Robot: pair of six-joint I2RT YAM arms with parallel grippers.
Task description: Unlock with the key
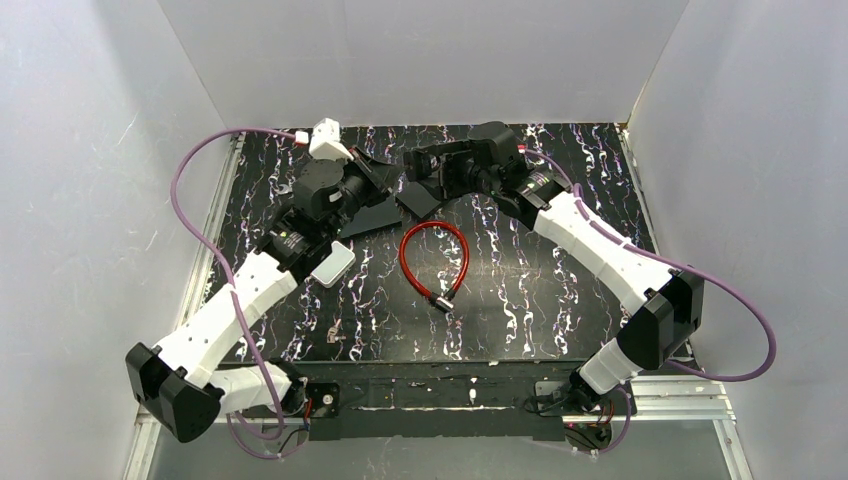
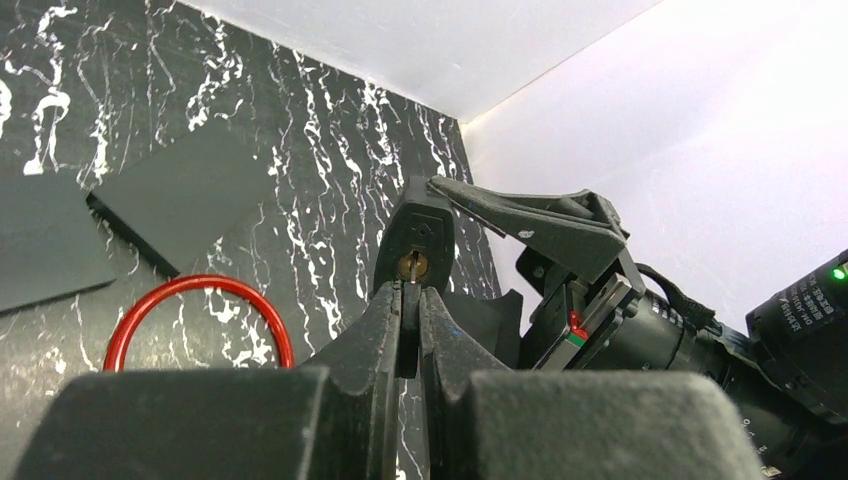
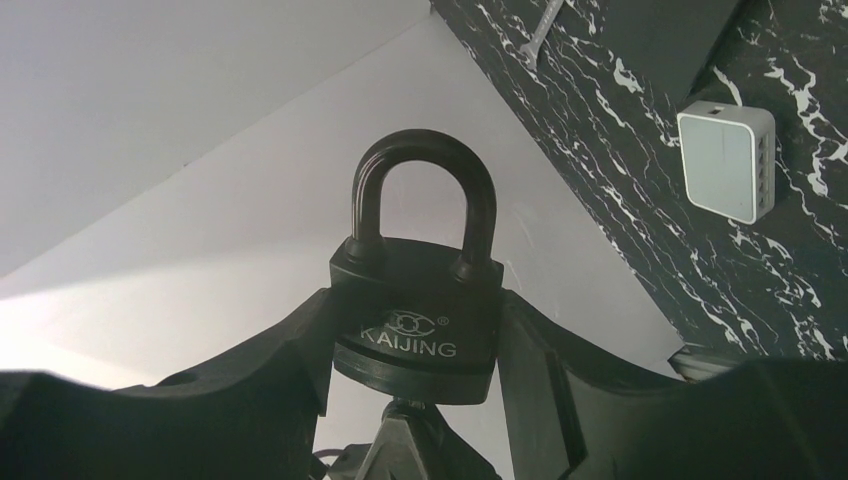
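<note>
My right gripper (image 3: 415,308) is shut on a black padlock (image 3: 418,345) marked KAIJING and holds it up off the table, gripping both sides of its body. The shackle (image 3: 424,165) sits in the body. In the left wrist view the padlock's underside (image 2: 414,232) faces me with its brass keyhole (image 2: 412,265). My left gripper (image 2: 411,292) is shut on the key (image 2: 410,322); the key's thin silvery blade tip is in the keyhole. In the top view both grippers meet over the far middle of the table, the left (image 1: 388,182) and the right (image 1: 422,168).
A red cable loop (image 1: 433,255) lies on the black marbled table (image 1: 540,300). A white box (image 1: 333,266) rests by the left forearm. Dark flat sheets (image 2: 180,195) lie at the far left. A silver wrench (image 3: 545,22) lies farther off. White walls enclose the table.
</note>
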